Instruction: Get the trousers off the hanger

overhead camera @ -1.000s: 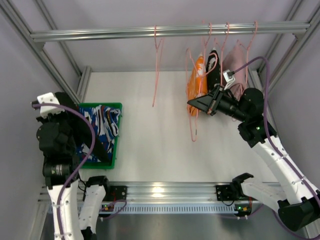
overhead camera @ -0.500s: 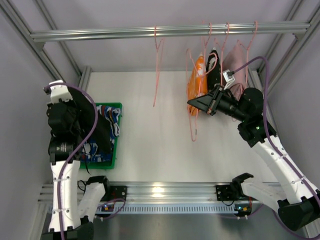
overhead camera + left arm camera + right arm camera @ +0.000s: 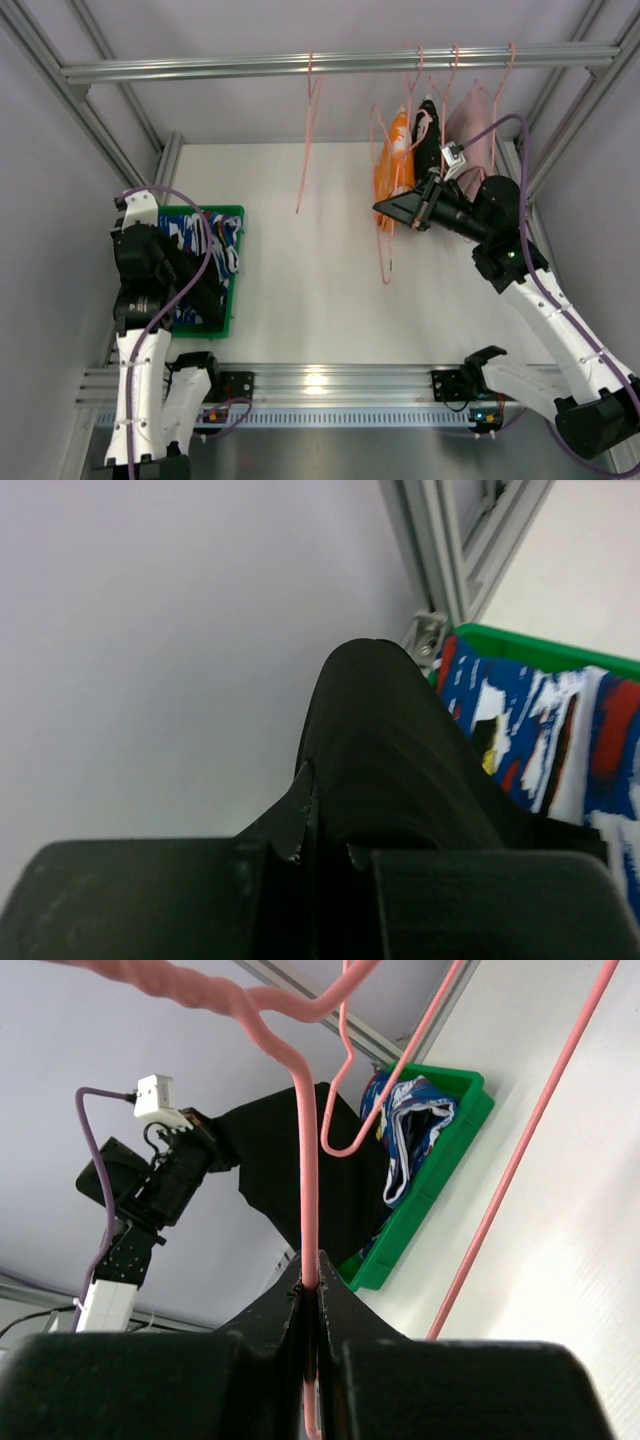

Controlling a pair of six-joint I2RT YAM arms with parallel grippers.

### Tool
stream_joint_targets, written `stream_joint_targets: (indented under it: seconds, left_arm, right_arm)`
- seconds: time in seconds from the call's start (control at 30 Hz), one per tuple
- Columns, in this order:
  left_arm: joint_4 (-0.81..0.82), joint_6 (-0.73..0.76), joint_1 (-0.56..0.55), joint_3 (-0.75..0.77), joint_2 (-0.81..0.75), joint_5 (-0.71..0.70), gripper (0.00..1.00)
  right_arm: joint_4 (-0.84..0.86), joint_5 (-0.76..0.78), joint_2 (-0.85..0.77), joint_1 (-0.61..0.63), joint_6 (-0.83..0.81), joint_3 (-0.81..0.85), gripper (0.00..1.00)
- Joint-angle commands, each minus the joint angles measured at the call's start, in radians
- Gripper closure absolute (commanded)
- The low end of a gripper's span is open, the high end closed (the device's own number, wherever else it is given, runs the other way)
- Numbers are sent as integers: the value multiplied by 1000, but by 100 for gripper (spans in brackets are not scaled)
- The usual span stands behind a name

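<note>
My left gripper (image 3: 325,850) is shut on the black trousers (image 3: 390,750), which drape from it over the green bin (image 3: 540,650). The blue printed trousers (image 3: 560,730) lie in that bin (image 3: 225,325). In the top view the black cloth (image 3: 195,290) hangs beside my left arm. My right gripper (image 3: 310,1280) is shut on the wire of an empty pink hanger (image 3: 305,1160), and holds it at mid-height (image 3: 384,250) below the rail.
On the rail (image 3: 200,68) hang another empty pink hanger (image 3: 310,130) and hangers with an orange garment (image 3: 393,165), a black garment with pale cords (image 3: 428,135) and a pink garment (image 3: 470,130). Frame posts stand at both sides.
My left arm has swung from the far left towards the bin, carrying the black trousers. The empty left hanger has swayed slightly. My right gripper has stayed on its hanger.
</note>
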Motion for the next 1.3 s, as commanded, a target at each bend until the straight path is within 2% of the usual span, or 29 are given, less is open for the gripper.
stream_joint_targets:
  seconds: [0.0,0.2,0.33,0.47,0.67,0.83,0.97,1.0,1.1,1.2,1.23,1.27]
  left_arm:
    - [157,89,5,-3,-24,-100,100]
    - [171,132,7,13,-27,-152,100]
    - [132,126,4,2,31,-91,100]
    - [118,59,5,19,160,85,100]
    - [172,13,4,124,476,102,100]
    - [218,-24,4,161,649,234,100]
    - [229,-52,5,187,740,280,87]
    - [215,-55,5,189,745,301,75]
    - [160,-83,4,194,704,410,53]
    - [115,-101,4,189,606,484,37]
    - [77,-99,5,188,576,501,21]
    - [56,-102,4,189,552,519,14]
  right_arm:
    - [39,4,-7,15,-15,2,100]
    - [42,4,-7,15,-17,-9,100]
    - [42,0,10,13,-14,-17,100]
    - [44,-2,25,15,-15,-9,100]
    - [42,7,39,13,-26,-1,100]
    - [42,6,62,12,-30,9,100]
    - [42,9,74,12,-43,28,100]
    - [42,9,74,12,-44,29,100]
    - [33,7,65,12,-55,35,100]
    - [-10,6,36,12,-95,39,100]
    - [-42,6,25,12,-118,32,100]
    - [-60,1,16,13,-133,29,100]
